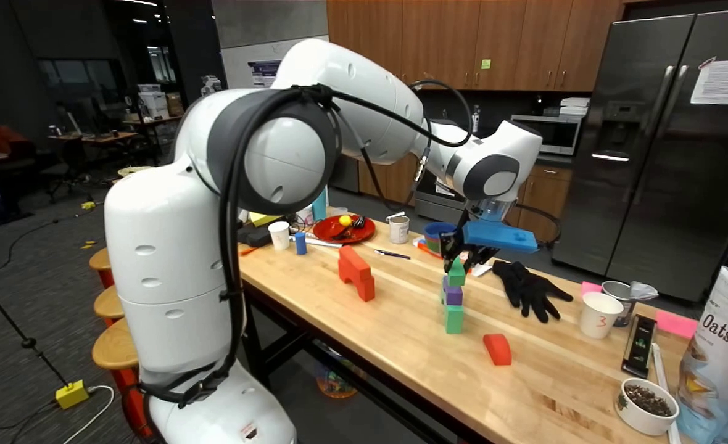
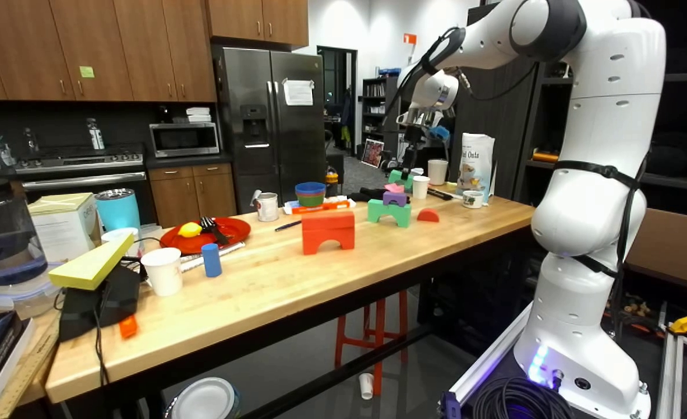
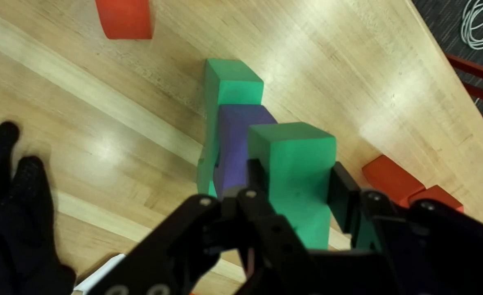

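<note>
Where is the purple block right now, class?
In both exterior views, the purple block sits right of the red arch, on the lower green arch, below the held green block.

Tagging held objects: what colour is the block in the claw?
Green; the held block shows best in the wrist view.

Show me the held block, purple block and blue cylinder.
Held block (image 3: 301, 184), in the wrist view, broad face.
Purple block (image 1: 454, 296), in an exterior view, end face.
Blue cylinder (image 2: 211, 262), in an exterior view, side.

The white arm (image 1: 345, 80) arches outward, hand (image 3: 299, 180) pointing down, fingers (image 3: 343, 196) gripping.
</note>
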Tool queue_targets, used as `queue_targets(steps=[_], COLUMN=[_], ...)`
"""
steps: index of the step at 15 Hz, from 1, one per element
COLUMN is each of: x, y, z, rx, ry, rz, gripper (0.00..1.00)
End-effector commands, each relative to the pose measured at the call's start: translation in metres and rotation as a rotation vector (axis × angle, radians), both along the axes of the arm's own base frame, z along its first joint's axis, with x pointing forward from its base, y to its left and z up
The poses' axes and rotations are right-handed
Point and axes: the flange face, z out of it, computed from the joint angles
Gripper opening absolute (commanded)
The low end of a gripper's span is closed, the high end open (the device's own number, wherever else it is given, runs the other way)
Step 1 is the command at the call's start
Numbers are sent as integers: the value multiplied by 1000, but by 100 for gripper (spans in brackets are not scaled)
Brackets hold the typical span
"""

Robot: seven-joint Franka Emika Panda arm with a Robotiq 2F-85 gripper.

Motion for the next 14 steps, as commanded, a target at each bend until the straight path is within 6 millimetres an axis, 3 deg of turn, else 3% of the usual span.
queue_targets(steps=[1, 14], x=[8, 27], y=[-3, 1], z=[5, 0], rx=[2, 0], ry=[18, 27], rz=[-5, 9], gripper=[16, 16])
